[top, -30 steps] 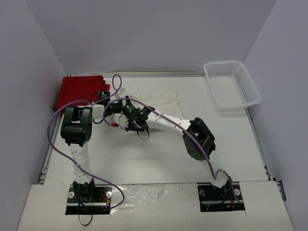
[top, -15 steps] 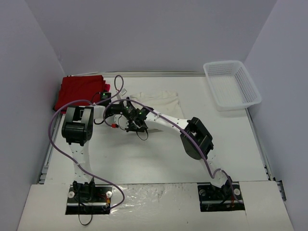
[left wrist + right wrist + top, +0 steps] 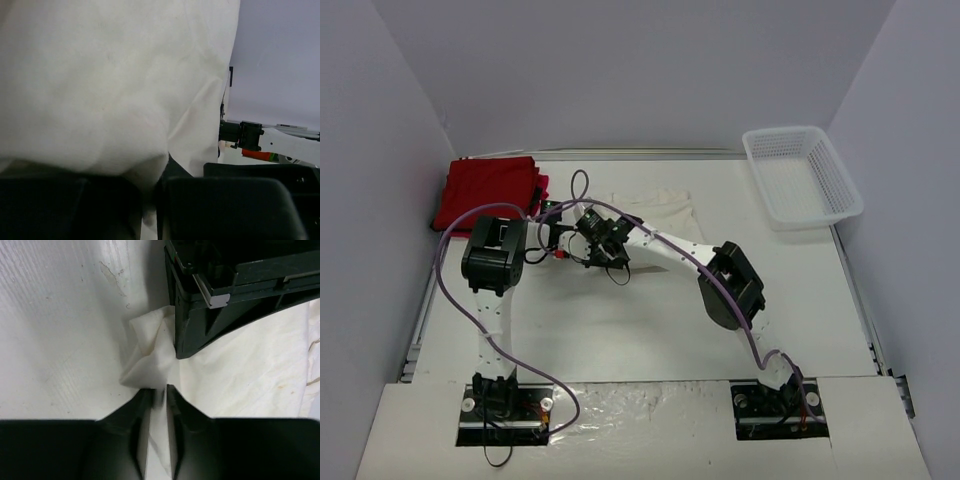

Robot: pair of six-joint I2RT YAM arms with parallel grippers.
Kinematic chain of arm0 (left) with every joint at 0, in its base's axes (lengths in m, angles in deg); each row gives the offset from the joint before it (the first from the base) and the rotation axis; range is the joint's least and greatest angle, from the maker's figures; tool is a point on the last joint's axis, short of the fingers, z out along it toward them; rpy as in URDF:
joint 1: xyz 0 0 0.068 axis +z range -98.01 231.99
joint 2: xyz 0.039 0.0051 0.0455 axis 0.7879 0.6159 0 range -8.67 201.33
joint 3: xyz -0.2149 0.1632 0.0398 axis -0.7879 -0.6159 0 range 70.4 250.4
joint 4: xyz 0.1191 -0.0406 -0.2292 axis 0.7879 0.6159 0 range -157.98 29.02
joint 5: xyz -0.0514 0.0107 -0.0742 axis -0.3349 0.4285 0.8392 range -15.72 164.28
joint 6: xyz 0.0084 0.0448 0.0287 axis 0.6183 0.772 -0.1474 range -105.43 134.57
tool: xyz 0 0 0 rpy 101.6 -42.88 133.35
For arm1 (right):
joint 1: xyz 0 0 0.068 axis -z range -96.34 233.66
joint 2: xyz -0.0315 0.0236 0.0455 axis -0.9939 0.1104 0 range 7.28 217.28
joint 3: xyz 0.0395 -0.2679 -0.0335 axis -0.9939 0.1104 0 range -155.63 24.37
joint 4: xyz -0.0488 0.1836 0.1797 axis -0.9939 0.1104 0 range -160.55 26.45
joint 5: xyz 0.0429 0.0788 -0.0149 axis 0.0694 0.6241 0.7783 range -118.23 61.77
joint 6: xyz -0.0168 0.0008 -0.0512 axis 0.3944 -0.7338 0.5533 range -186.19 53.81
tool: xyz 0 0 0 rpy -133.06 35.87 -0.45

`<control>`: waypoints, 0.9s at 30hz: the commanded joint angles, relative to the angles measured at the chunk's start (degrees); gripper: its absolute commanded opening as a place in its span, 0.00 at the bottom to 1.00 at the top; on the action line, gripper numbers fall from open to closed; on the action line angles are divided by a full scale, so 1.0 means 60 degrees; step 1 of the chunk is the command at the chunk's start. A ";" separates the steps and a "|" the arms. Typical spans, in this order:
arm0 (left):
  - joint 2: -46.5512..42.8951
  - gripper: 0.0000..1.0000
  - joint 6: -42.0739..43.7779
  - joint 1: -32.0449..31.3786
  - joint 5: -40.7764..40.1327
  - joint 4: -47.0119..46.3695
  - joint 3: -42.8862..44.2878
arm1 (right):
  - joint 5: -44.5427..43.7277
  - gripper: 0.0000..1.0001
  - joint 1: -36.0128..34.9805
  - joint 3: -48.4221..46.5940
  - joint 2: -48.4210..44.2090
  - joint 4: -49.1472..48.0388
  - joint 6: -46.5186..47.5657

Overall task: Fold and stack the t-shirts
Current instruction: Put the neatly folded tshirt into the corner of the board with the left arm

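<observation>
A cream-white t-shirt [image 3: 655, 208] lies flat at the back middle of the table. Its near left corner [image 3: 150, 357] is bunched up where both grippers meet. My left gripper [image 3: 152, 187] is shut on that cloth, which fills the left wrist view [image 3: 110, 85]. In the right wrist view the left gripper's black body [image 3: 210, 295] sits on the corner. My right gripper [image 3: 160, 390] has its jaws parted a little, with cloth lying in the gap. From above, the left gripper [image 3: 568, 238] and right gripper [image 3: 590, 242] touch tips. Red t-shirts [image 3: 488, 190] are piled at the back left.
A white mesh basket [image 3: 800, 175] stands at the back right against the wall. Purple cables [image 3: 445, 290] loop around the left arm. Grey walls close in the table on three sides.
My left gripper has shut on the cream cloth, and its arm has shifted right. My right gripper's jaws have gone from shut to slightly apart.
</observation>
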 commanded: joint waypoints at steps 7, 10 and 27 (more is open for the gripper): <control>-0.0068 0.02 0.0995 0.0301 -0.0810 0.1275 0.0534 | 0.0814 0.39 0.0288 0.1554 -0.2177 0.0438 0.0473; -0.0288 0.02 0.1785 0.0477 -0.1044 0.2533 0.0987 | 0.1327 0.49 0.1135 0.2916 -0.3611 0.0423 0.0694; -0.1006 0.02 0.4526 0.0580 -0.4456 0.6723 0.3828 | 0.4373 0.67 0.6221 0.6288 -0.5860 0.0204 -0.0331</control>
